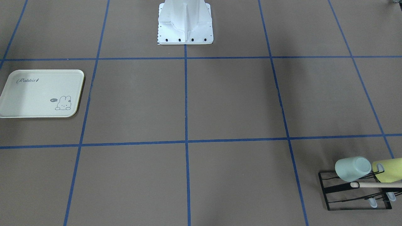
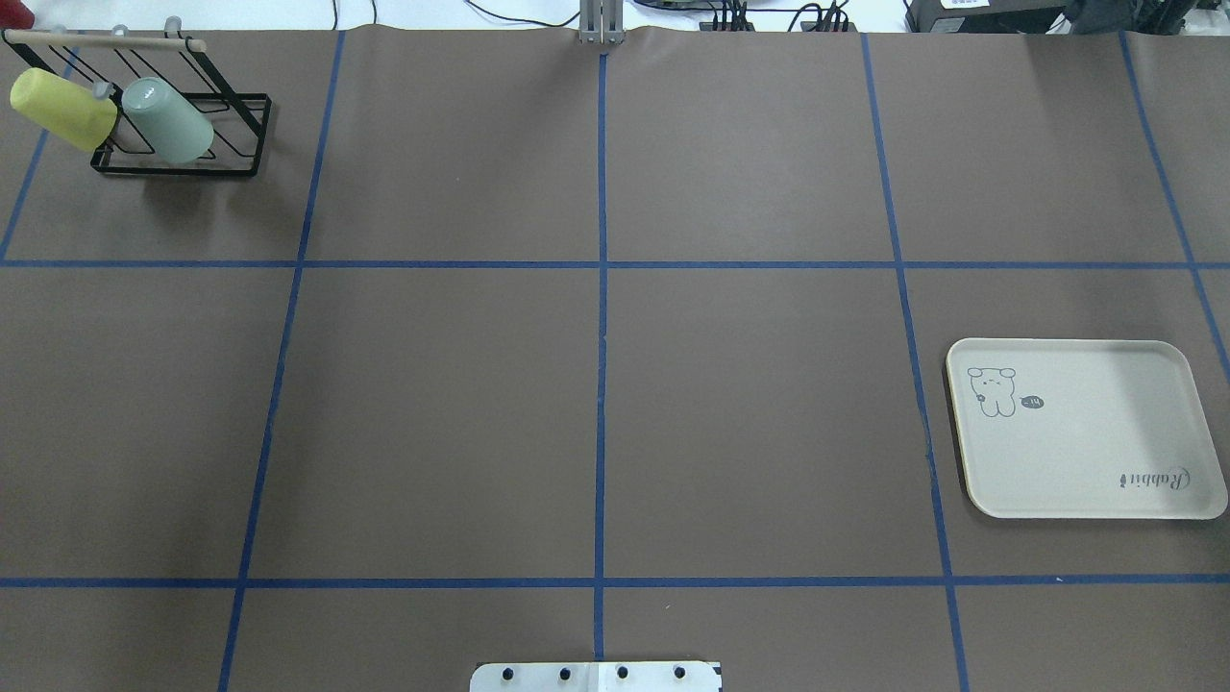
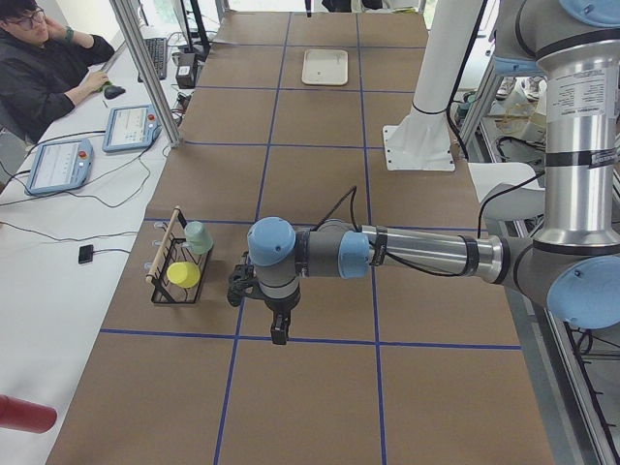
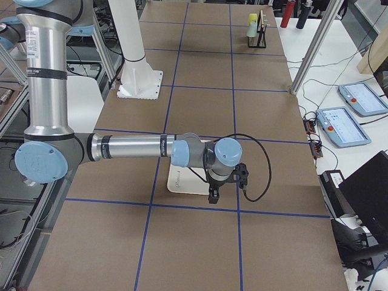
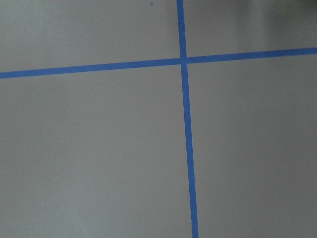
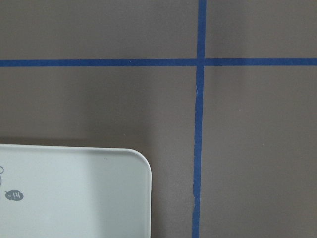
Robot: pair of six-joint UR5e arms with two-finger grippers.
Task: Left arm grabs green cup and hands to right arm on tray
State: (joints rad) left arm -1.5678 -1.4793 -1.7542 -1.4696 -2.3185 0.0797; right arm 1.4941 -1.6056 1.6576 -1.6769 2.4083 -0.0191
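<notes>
The green cup (image 1: pixel 353 168) hangs tilted on a black wire rack (image 1: pixel 345 191) at the table's far left corner (image 2: pixel 168 120), also in the exterior left view (image 3: pixel 199 235). The cream tray (image 2: pixel 1105 432) lies bare on the right side (image 1: pixel 31 94). The left gripper (image 3: pixel 278 331) shows only in the exterior left view, pointing down above the table, a little right of the rack; I cannot tell if it is open. The right gripper (image 4: pixel 212 197) shows only in the exterior right view, hanging over the tray's edge (image 4: pixel 182 180); its state is unclear. The right wrist view shows the tray's corner (image 6: pixel 74 198).
A yellow-green cup (image 1: pixel 389 169) hangs on the rack beside the green one (image 2: pixel 62 108). The white robot base (image 1: pixel 185 25) stands at the near middle edge. An operator (image 3: pixel 39 58) and teach pendants (image 3: pixel 136 126) are beside the table's far side.
</notes>
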